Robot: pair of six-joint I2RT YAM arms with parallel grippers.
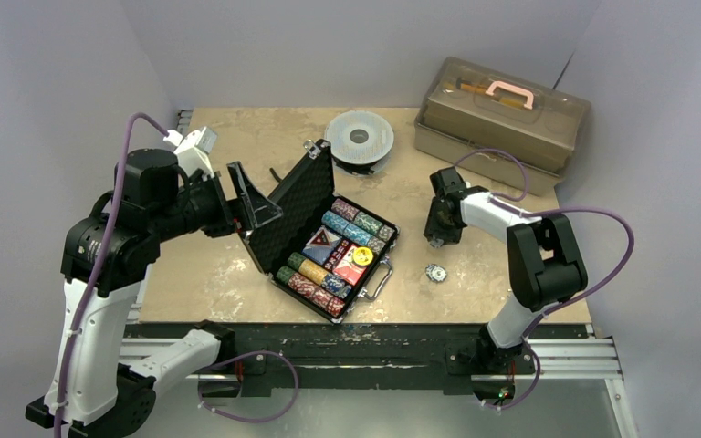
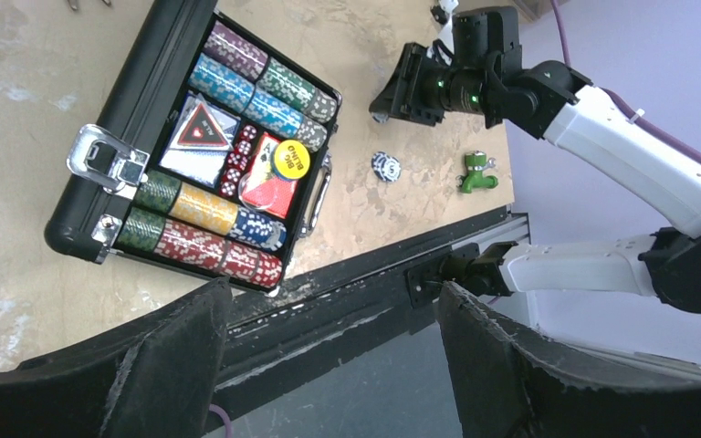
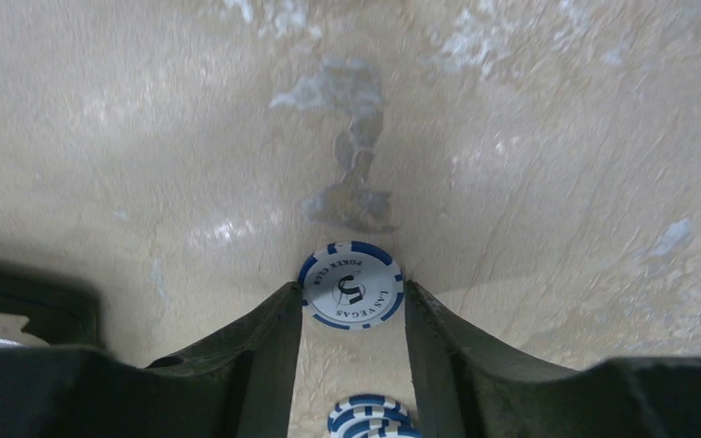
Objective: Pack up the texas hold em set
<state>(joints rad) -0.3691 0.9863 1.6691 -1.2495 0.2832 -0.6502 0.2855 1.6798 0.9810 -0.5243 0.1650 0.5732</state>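
Note:
The black briefcase [image 1: 294, 217] lies open at mid-table, its lid raised to the left. Rows of coloured chips [image 1: 358, 225], card decks and a yellow disc [image 1: 362, 255] fill its tray. My left gripper [image 1: 254, 203] hangs open beside the lid, holding nothing; its wrist view looks past the case [image 2: 100, 173] to the table's front edge. My right gripper [image 3: 351, 306] points down at the table right of the case, its fingertips against both sides of a blue-and-white poker chip [image 3: 352, 285]. A small pile of like chips [image 1: 435, 273] lies nearer the front.
A translucent brown toolbox [image 1: 502, 114] with a pink handle stands at the back right. A round grey spool [image 1: 359, 139] sits behind the case. A small green object [image 2: 477, 172] lies near the front right edge.

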